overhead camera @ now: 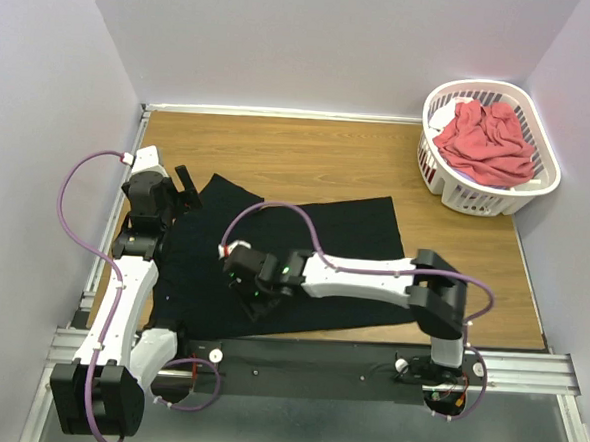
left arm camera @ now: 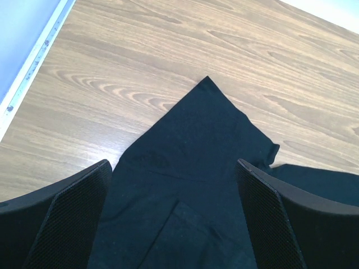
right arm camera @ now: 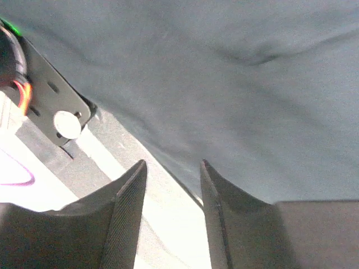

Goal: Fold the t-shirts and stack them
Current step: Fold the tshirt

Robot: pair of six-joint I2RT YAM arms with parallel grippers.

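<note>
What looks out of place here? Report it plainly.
The black t-shirt lies askew on the table, one corner pointing toward the far left. The coral-red t-shirt sits crumpled in the white basket, unfolded.

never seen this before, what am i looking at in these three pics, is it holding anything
Two robot arms are bolted at the near edge of a wooden table. The wide picture looks down from above: left arm on the left, right arm reaching across. The other two come from a camera on each wrist; the dark shapes at the bottom are the left fingers and the right fingers. A black t-shirt lies spread on the table; a red t-shirt sits crumpled in a white basket at the far right. Both pairs of fingers are open over the black shirt, holding nothing.
</note>
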